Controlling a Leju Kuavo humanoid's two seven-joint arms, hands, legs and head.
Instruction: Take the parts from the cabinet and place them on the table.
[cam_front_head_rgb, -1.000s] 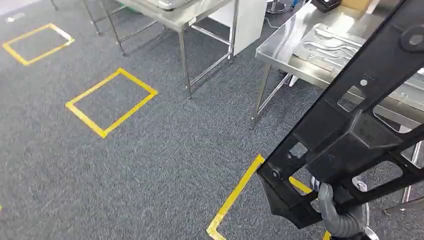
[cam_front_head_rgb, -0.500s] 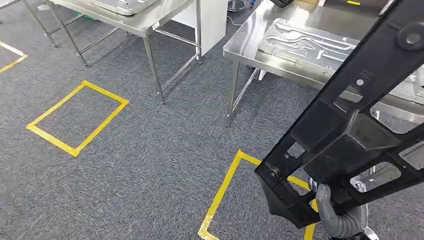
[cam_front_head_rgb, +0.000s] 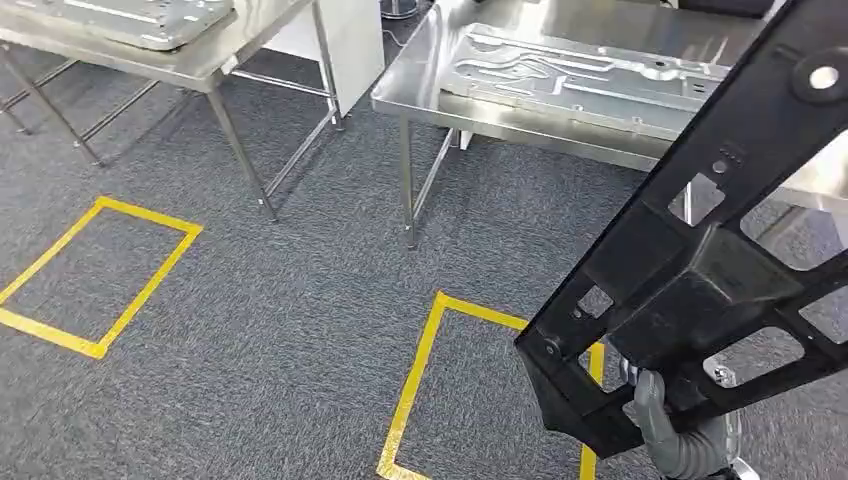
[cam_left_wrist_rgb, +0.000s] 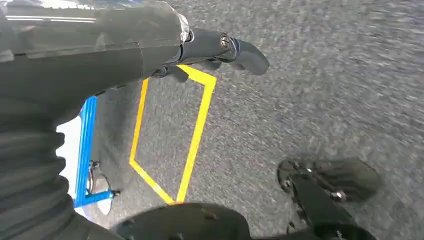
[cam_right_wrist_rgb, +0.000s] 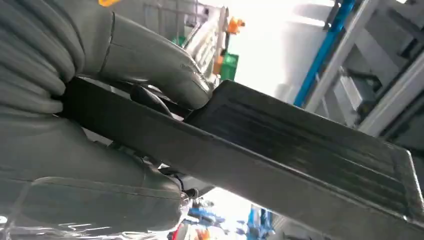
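A large black openwork frame part slants across the right side of the head view, its lower end held by my right hand. In the right wrist view the thick grey thumb and the palm clamp the part's flat black edge. A steel table stands ahead, carrying a flat silver metal plate. My left hand hangs over the grey carpet, holding nothing, with its fingers stretched out.
A second steel table with another silver plate stands at the far left. Yellow tape rectangles mark the grey carpet. A blue frame shows beside my left arm.
The camera has turned and moved closer: both tables and the tape rectangles slid leftward and nearer in the picture. The black part stays in my right hand at the same place.
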